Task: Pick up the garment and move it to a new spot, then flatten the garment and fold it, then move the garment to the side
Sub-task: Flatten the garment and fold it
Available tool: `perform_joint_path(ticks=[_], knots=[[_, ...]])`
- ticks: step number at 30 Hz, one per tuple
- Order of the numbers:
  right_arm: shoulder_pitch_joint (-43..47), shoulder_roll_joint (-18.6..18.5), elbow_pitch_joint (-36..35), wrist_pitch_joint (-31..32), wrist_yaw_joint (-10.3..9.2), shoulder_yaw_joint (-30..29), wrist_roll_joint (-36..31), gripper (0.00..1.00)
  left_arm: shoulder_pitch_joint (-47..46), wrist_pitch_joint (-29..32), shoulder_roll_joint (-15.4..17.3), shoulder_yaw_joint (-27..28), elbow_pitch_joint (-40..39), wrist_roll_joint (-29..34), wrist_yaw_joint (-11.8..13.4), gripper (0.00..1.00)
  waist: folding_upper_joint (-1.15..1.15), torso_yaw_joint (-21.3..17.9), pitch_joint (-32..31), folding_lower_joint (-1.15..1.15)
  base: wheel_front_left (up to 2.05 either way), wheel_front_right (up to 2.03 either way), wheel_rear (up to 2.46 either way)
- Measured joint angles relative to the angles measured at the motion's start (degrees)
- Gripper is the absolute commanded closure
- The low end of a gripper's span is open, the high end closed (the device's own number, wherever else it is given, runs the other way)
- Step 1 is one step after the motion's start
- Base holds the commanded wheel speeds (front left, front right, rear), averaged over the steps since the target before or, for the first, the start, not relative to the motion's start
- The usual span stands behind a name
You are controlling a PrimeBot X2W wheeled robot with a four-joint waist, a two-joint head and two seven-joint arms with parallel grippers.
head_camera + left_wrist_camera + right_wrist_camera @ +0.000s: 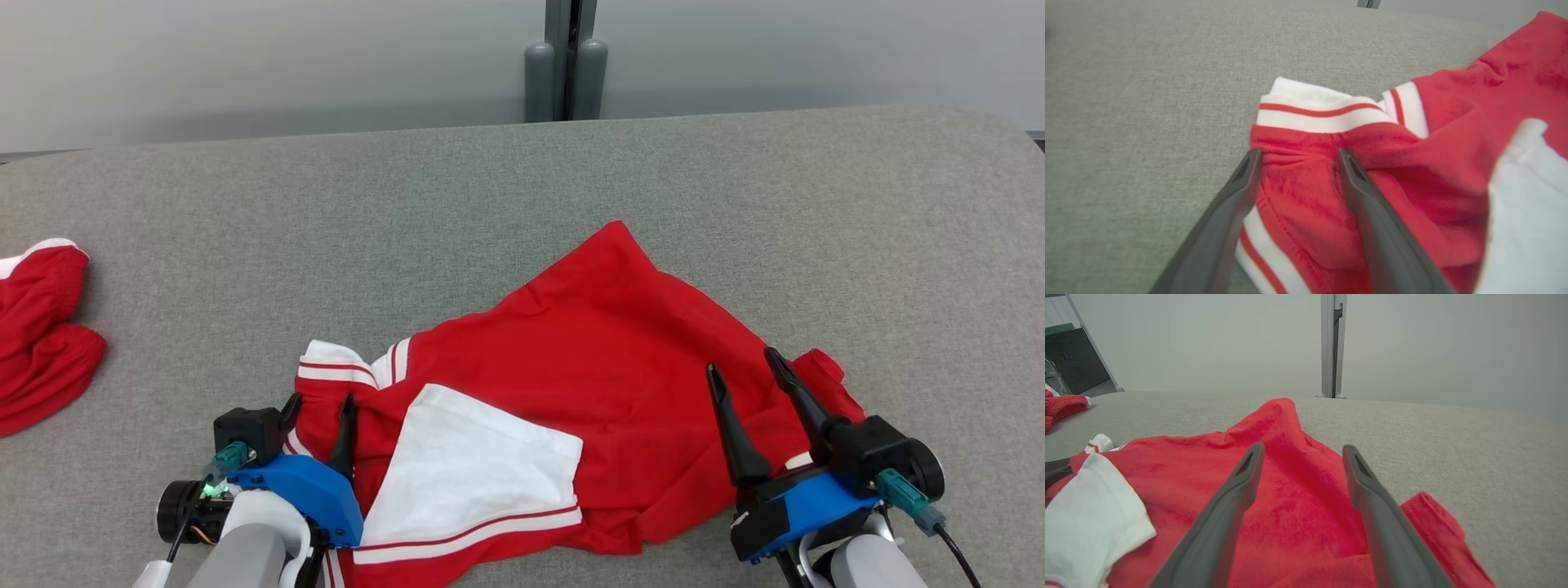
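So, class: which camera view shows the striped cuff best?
The left wrist view: the cuff is close, its stripes clear. The head view shows the cuff small; the right wrist view catches a corner.

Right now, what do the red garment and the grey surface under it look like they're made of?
Red garment: soft knit, probably cotton or fleece. It looks matte, with a fuzzy nap, loose wrinkles and ribbed white-and-red trim.
Grey surface: woven, upholstery-like fabric, matte. A fine heathered weave shows, and the rounded edge suggests padding underneath.
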Motion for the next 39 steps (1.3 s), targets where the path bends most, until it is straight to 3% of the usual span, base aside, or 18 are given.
perform_joint_path(ticks=[3, 4, 5, 6, 18, 29, 30, 31, 32, 39], knots=[[-0.21, 0.00, 0.32, 0.00, 0.00, 0.23, 0.07, 0.00, -1.07, 0.20, 0.07, -2.60, 1.86, -1.62, 0.00, 0.00, 0.00, -0.25, -0.05, 0.00, 0.00, 0.00, 0.00], [-0.22, 0.00, 0.36, 0.00, 0.00, 0.25, 0.09, 0.00, -1.29, 0.19, 0.15, -3.35, 2.30, -2.23, 0.01, 0.38, 0.00, -0.33, -0.08, 0.00, 0.00, 0.00, 0.00], [-0.22, 0.00, 0.44, 0.00, 0.00, 0.29, 0.09, 0.00, -1.43, 0.14, 0.29, -4.19, 2.69, -2.64, 0.01, 0.65, 0.00, -0.41, -0.11, 0.00, 0.00, 0.00, 0.00], [-0.22, 0.00, 0.51, 0.00, 0.00, 0.32, 0.09, 0.00, -1.74, 0.13, 0.38, -4.94, 3.18, -3.00, 0.01, 1.00, 0.00, -0.49, -0.13, -0.01, 0.00, 0.00, 0.00], [-0.47, 0.01, 0.65, 0.00, 0.00, 0.08, -0.02, 0.00, -7.09, -0.37, 2.26, -10.68, 6.19, -4.69, 0.00, 1.00, 0.00, -1.15, -0.04, 0.00, 0.00, 0.00, 0.00], [-2.03, 0.01, -0.05, -0.01, 0.00, -0.55, -0.88, 0.00, -18.69, -0.56, 8.06, -2.69, -1.72, -2.75, 1.42, 1.00, 0.00, -3.30, 2.20, 0.00, 0.00, 0.00, 0.00], [-2.14, 0.00, -0.07, 0.00, 0.00, -0.35, -0.86, 0.00, -18.72, -0.57, 8.18, -2.61, -1.07, -2.40, 1.41, 0.81, 0.00, -3.62, 2.40, 0.00, 0.00, 0.00, 0.00], [-2.27, 0.01, -0.04, 0.00, 0.00, -0.14, -0.85, 0.00, -18.58, -0.56, 8.14, -2.43, -0.60, -2.07, 1.41, 0.12, 0.00, -3.99, 2.59, 0.01, 0.00, 0.00, 0.00], [-2.35, 0.02, -0.01, 0.00, 0.00, -0.02, -0.76, 0.00, -18.53, -0.56, 8.10, -2.13, -0.45, -1.90, 1.40, 0.00, 0.00, -4.31, 2.72, 0.01, 0.00, 0.00, 0.00], [-2.30, 0.02, 0.07, 0.00, 0.00, -0.60, -0.43, 0.00, -14.67, -0.57, 7.69, 3.15, -6.98, 1.04, 1.90, 0.00, 0.01, -4.47, 2.59, 0.00, 0.00, 0.00, 0.00]])
